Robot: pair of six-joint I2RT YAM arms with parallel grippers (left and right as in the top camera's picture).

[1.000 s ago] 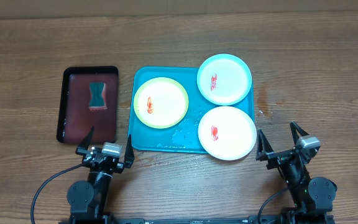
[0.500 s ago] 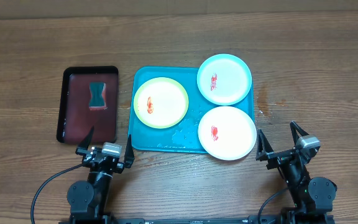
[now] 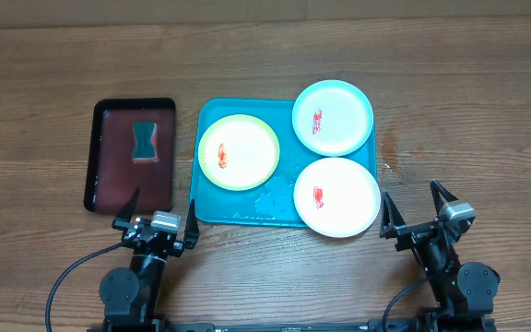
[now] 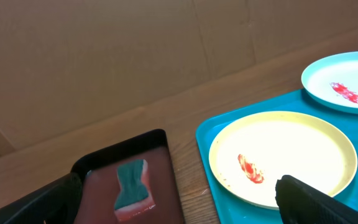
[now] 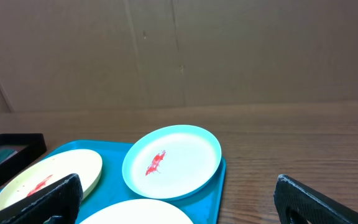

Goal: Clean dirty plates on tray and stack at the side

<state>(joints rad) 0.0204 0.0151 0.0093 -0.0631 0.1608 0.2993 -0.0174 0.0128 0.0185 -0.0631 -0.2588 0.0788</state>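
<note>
The turquoise tray (image 3: 215, 198) lies mid-table and holds three plates, each with a red smear. The yellow-green-rimmed plate (image 3: 238, 152) is on its left, the pale cyan plate (image 3: 333, 117) at its back right, the white plate (image 3: 336, 196) at its front right. They also show in the left wrist view: yellow-green plate (image 4: 283, 157), cyan plate (image 4: 347, 81), tray (image 4: 207, 134). The right wrist view shows the cyan plate (image 5: 171, 160), yellow-green plate (image 5: 48, 177) and white plate (image 5: 138, 213). My left gripper (image 3: 154, 217) and right gripper (image 3: 415, 212) are open and empty near the front edge.
A black tray with a dark-red inside (image 3: 100, 180) lies left of the turquoise tray and holds a teal sponge (image 3: 144, 140). It also shows in the left wrist view (image 4: 160, 143) with the sponge (image 4: 131, 183). Bare wood lies right of the turquoise tray.
</note>
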